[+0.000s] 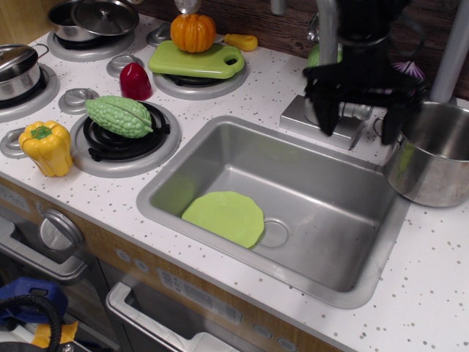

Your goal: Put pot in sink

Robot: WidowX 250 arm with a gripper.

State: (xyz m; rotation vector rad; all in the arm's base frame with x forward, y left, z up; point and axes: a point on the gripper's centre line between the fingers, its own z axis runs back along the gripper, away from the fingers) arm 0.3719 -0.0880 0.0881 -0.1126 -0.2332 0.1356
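Gripper [364,121] hangs empty, fingers spread, over the far right corner of the sink [220,150]. Pot [432,152] stands upright on the counter just right of it, outside the basin, its near wall beside the right finger.

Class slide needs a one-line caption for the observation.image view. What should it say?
Open gripper hovers beside the empty steel pot standing on the counter right of the sink, which holds a green plate.
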